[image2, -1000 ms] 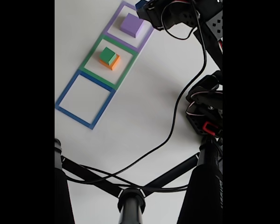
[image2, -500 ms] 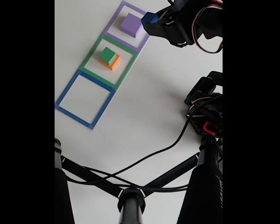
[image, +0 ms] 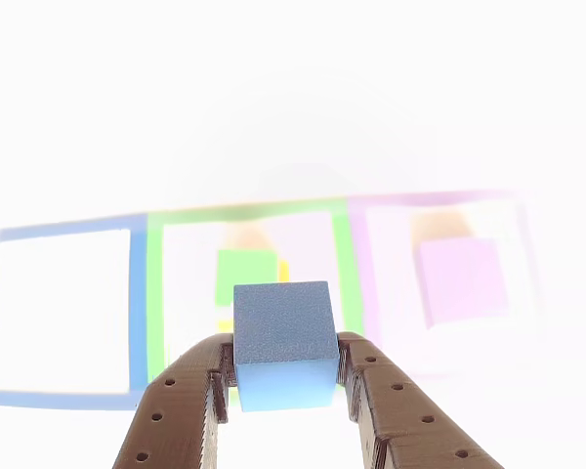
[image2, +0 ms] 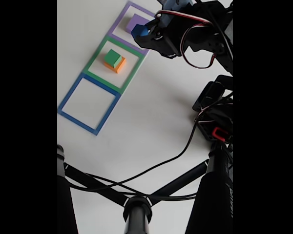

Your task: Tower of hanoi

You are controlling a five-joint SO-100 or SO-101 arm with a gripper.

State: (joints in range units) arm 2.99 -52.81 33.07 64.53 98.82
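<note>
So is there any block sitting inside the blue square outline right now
No. In the fixed view the blue square outline encloses only bare table, while the green block sits on the orange-yellow block in the green outline.

We see a plain white tabletop (image2: 151,112) filling the fixed view, matte and evenly lit, with only soft shadows. Black bars run down both sides of that picture. Across the bottom, black stand legs (image2: 93,183) spread out from a round hub (image2: 136,209), and a thick black pole (image2: 212,195) rises at lower right. In the other view the same white surface (image: 293,98) is washed out by very bright light, nearly blank toward the top. We see no walls, floor or windows.
</note>
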